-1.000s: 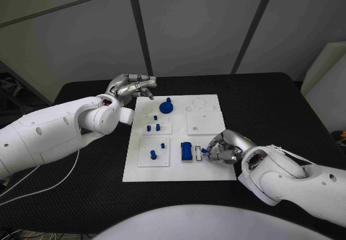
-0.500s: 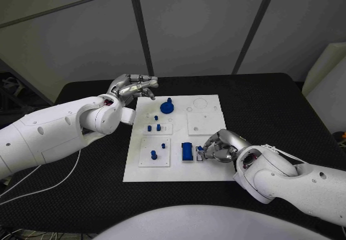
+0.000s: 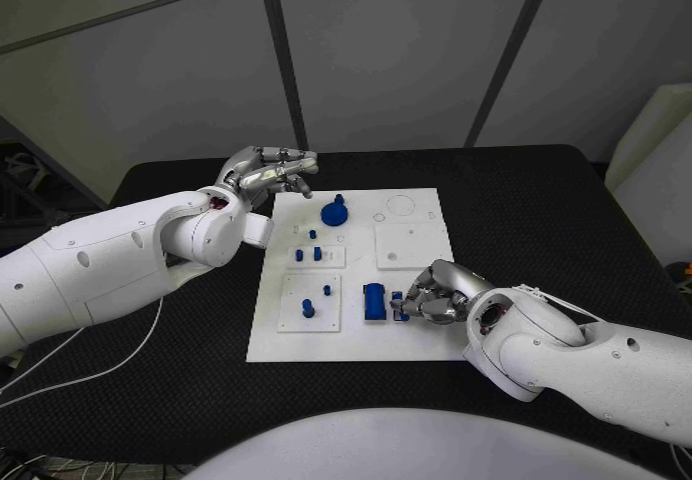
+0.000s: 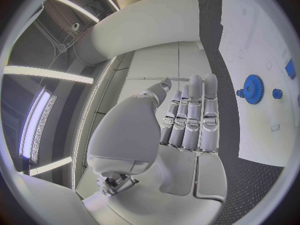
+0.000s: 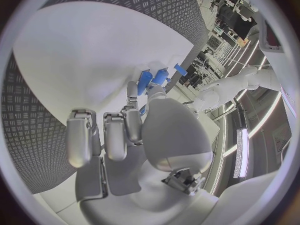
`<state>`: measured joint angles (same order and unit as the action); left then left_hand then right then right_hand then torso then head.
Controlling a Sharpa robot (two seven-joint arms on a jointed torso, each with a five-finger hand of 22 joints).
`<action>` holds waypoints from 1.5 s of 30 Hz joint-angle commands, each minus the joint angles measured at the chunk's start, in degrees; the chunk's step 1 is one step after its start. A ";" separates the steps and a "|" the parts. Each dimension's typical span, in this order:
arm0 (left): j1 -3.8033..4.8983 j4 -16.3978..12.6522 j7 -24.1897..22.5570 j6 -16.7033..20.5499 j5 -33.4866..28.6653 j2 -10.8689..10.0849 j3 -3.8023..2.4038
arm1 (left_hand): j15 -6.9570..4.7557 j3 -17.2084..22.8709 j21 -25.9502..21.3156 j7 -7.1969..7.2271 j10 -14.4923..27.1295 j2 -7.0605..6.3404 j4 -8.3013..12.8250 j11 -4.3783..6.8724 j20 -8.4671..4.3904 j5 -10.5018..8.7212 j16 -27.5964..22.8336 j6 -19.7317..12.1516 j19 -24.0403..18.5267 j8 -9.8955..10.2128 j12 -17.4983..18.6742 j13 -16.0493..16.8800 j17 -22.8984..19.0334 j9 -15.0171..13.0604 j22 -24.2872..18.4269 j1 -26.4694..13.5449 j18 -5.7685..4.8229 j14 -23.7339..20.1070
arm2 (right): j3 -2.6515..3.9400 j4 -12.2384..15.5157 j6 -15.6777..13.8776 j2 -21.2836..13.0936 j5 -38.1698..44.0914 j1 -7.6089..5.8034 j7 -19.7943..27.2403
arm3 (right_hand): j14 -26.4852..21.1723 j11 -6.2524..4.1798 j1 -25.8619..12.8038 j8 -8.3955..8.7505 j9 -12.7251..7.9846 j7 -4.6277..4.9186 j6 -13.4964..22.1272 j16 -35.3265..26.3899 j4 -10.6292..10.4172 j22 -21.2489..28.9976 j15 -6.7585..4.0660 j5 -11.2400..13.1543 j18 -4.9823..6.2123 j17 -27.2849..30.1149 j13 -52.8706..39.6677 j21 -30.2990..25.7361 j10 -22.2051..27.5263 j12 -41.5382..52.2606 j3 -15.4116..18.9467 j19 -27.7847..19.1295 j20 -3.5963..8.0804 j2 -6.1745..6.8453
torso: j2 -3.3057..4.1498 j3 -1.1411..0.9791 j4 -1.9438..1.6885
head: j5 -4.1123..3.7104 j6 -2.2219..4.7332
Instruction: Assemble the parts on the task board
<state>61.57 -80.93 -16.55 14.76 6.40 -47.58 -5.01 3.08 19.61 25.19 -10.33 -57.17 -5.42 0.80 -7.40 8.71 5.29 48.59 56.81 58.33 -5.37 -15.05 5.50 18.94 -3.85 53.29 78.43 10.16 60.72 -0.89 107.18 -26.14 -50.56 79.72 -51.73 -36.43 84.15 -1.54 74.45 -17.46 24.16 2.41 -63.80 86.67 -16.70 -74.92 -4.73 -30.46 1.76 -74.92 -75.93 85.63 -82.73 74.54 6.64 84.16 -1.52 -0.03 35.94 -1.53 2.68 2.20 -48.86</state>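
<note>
I've got the right hand (image 3: pixel 437 294) pinching a small blue part (image 3: pixel 397 299) beside the blue block (image 3: pixel 374 302) on the board (image 3: pixel 418 200). Seating it looks like the step; next I'd press down gently. Left hand (image 3: pixel 265 170) hovers part open, empty.

Black worktop (image 3: pixel 519 200), fine textured surface, rounded far corners. Behind it a pale grey panelled wall (image 3: pixel 375 70), panels split by dark vertical strips (image 3: pixel 284 70), slightly splayed. A further dark strip runs diagonally across the upper left panel. White boxy object (image 3: pixel 656 150) stands at the right edge, beside the worktop. Thin white cable (image 3: pixel 108 365) loops over the near left part of the worktop. Dark clutter below the worktop's left edge, too dim to identify. Left wrist view: ceiling with long bright light strips (image 4: pixel 47 75) and pale beams. Right wrist view: another light strip (image 5: pixel 240 152), and room clutter at the rim, too small to tell.
</note>
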 commanded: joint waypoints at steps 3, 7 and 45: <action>0.10 -0.06 -0.15 -0.74 0.20 0.04 -0.04 | 0.01 -0.34 -0.20 -0.06 0.40 0.39 0.04 0.10 0.11 0.12 0.33 0.30 -0.10 -0.30 -0.17 -0.09 -0.08 -0.05 -0.09 0.00 0.20 -0.32 | -0.05 0.10 2.07 0.20 0.74 0.04 -0.89 | 4.87 -0.04 -1.12 -0.21 0.29 0.14 0.27 0.21 0.06 -10.44 -0.44 0.25 -0.49 -10.51 -4.10 0.39 -0.50 0.38 0.68 3.58 0.43 -0.07 | -0.01 -0.01 0.06 | 0.04 -0.03; 0.10 -0.03 -0.12 -0.75 0.20 0.05 -0.04 | 0.01 -0.34 -0.20 -0.06 0.40 0.39 0.04 0.10 0.11 0.12 0.33 0.30 -0.10 -0.30 -0.17 -0.09 -0.08 -0.05 -0.09 0.00 0.20 -0.32 | -0.05 0.00 1.79 0.22 1.39 0.04 -1.09 | 4.86 -0.05 -1.89 -0.36 0.45 0.14 0.34 0.16 0.05 -10.37 -0.46 0.32 -0.46 -10.44 -4.09 0.32 -0.48 0.32 1.13 3.54 0.45 -0.01 | -0.04 -0.05 0.05 | 0.03 0.00; 0.06 0.53 -0.11 -0.85 0.20 0.36 -0.03 | 0.01 -0.34 -0.20 -0.06 0.40 0.39 0.04 0.10 0.11 0.12 0.33 0.30 -0.10 -0.30 -0.17 -0.09 -0.08 -0.05 -0.09 0.00 0.20 -0.32 | -0.10 1.72 3.38 -2.89 2.77 0.06 5.55 | 4.84 0.08 -0.01 -2.84 3.01 0.24 1.71 0.08 4.07 -10.36 -0.35 23.06 -0.43 -10.45 -4.41 0.15 -0.35 0.10 6.08 3.46 0.35 -0.28 | -0.03 -0.08 0.03 | -0.32 0.45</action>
<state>61.56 -80.42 -16.47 14.61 6.40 -47.27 -5.01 3.08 19.61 25.19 -10.33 -57.17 -5.41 0.80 -7.40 8.71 5.30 48.59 56.81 58.33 -5.38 -15.05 5.51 18.94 -3.85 53.29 78.43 10.16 60.72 -0.98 108.94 -23.84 -53.51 81.81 -51.64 -32.38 83.94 -1.33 73.91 -19.96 27.11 2.67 -62.40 86.66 -12.95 -74.91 -4.92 -7.76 1.76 -74.91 -75.20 85.63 -82.91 74.78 12.68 83.96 -1.33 -0.17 35.86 -1.61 2.81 1.91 -48.43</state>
